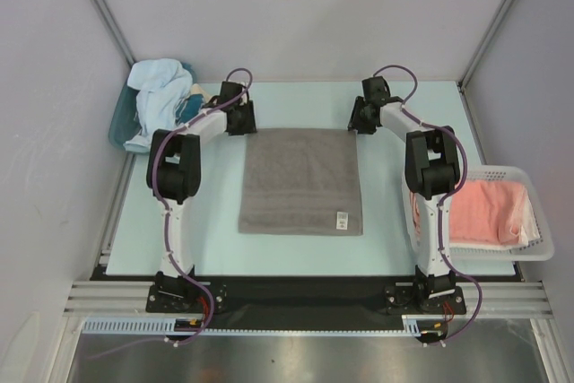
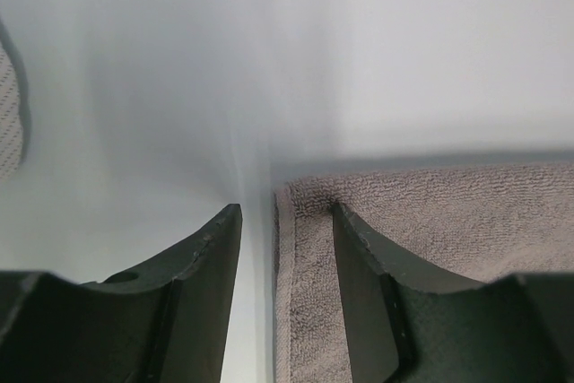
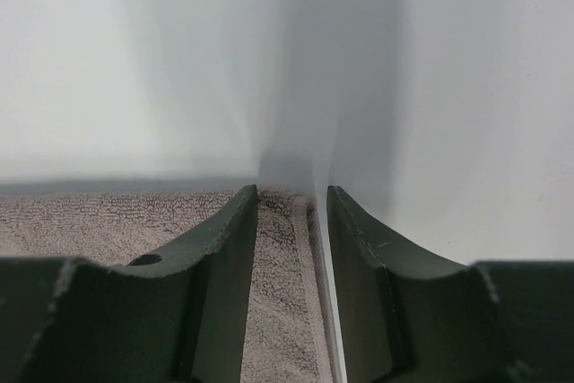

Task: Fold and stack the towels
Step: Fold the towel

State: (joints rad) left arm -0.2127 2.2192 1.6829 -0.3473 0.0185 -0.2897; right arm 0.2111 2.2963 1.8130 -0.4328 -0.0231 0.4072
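A grey towel lies flat and spread in the middle of the table. My left gripper is open at its far left corner. In the left wrist view one finger rests on the towel and the other on the bare table. My right gripper is open at the far right corner and straddles the towel's hem in the right wrist view. A light blue towel lies crumpled at the far left. A salmon-pink towel lies in the basket. The white towel cannot be made out.
A white plastic basket stands at the right table edge, beside the right arm. The light blue towel rests on a teal thing at the far left corner. Grey walls enclose the table at the back and sides.
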